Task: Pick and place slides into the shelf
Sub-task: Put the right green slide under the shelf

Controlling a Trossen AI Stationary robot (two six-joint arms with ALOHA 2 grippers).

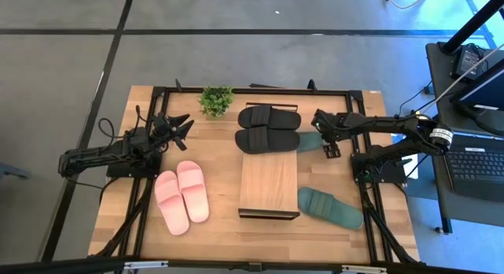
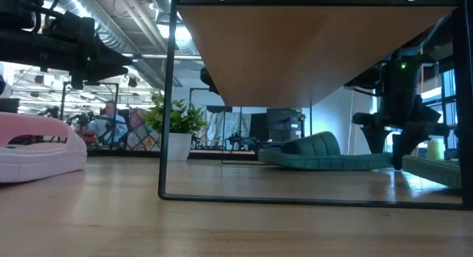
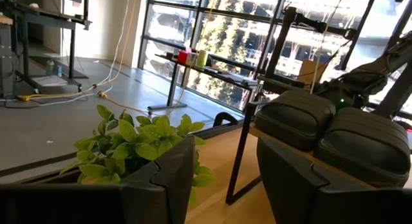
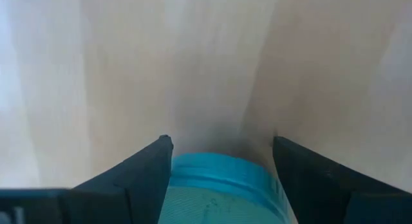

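The shelf stands mid-table. The black slides lie side by side on the far part of its top. The pink slides lie on the table to its left. One green slide lies on the table at the shelf's near right. The other green slide lies on the table by the shelf's right side. My right gripper points down over that slide's end, open, one finger on each side. My left gripper is open and empty above the table's far left, near the plant. My right gripper comes from above, pointing down, with its two fingers on either side of the green slide's end. The slide lies flat on the table. I cannot tell whether the fingers touch it.
A small potted plant stands at the far edge, between my left gripper and the black slides. The shelf's dark frame leg shows in the low view. A desk with a laptop stands beyond the table's right edge.
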